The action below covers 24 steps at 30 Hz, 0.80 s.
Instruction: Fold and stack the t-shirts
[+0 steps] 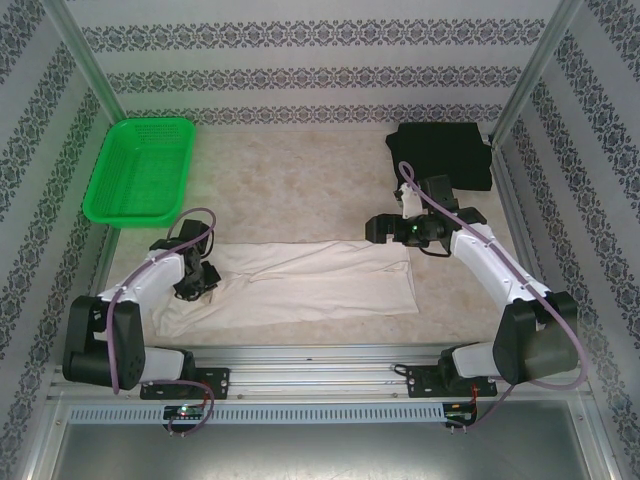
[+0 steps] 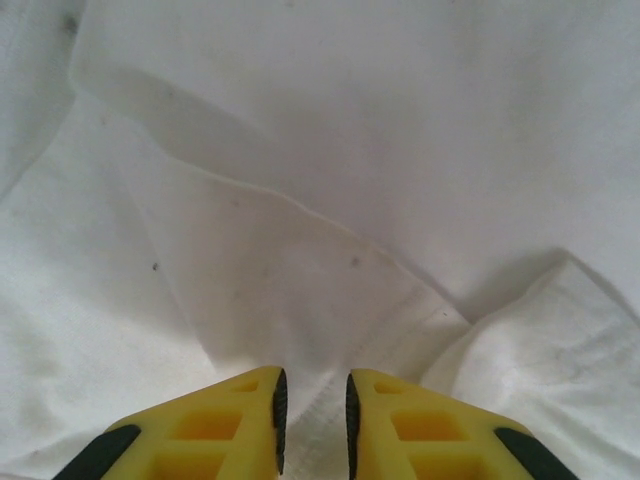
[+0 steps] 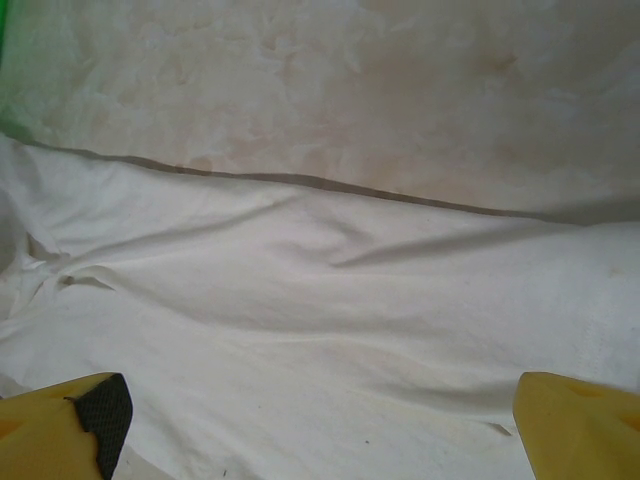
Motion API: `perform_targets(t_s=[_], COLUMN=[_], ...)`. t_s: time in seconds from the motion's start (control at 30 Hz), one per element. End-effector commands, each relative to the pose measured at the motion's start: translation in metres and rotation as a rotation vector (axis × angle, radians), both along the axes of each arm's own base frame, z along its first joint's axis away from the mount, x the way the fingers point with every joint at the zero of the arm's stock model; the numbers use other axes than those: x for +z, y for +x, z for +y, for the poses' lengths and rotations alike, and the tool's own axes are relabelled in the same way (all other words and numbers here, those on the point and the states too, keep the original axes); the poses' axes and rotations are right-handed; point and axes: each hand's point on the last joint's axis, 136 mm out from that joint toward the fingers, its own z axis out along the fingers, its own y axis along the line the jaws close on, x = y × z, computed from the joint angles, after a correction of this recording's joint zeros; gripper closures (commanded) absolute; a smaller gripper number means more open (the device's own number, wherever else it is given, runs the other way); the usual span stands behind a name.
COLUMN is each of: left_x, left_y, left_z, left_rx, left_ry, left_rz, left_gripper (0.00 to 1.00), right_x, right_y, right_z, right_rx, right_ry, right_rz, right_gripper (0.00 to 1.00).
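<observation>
**While the white t-shirt (image 1: pixel 310 285) lies flat, nothing clamps it**

As it stretches in a long band at the table's (image 1: pixel 300 180) 6 o'clock, the left gripper (image 2: pixel 313 390) sits low on its 9 o'clock end, jaws a narrow slit apart. The right gripper (image 1: pixel 374 228) hovers at its 2 o'clock corner, jaws wide. The black t-shirt (image 1: pixel 440 152) rests at 1 o'clock.

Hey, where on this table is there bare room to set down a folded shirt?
Widest bare table: far middle, between the green plastic mesh basket and the black cloth t-shirt. Crowded: the near strip, where the white cloth t-shirt lies spread with the left gripper and right gripper at its ends.
</observation>
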Motion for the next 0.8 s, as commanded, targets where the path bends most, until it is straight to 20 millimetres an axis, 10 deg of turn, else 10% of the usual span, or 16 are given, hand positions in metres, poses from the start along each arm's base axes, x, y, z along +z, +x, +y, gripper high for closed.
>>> perform_targets(t_s=[0.0,0.77], left_x=[0.010,-0.017], left_y=[0.017,0.026], left_z=[0.006,0.003], left_rx=[-0.023,-0.011], left_ry=[0.056,0.052], left_rz=[-0.050,0.032], left_gripper=[0.74,0.72], right_x=[0.009,0.013], right_y=[0.003,0.004], right_z=[0.001,-0.003], right_rx=[0.025,0.033], right_ry=[0.018,0.035], right_rz=[-0.022,-0.030], right_gripper=[0.02,0.02])
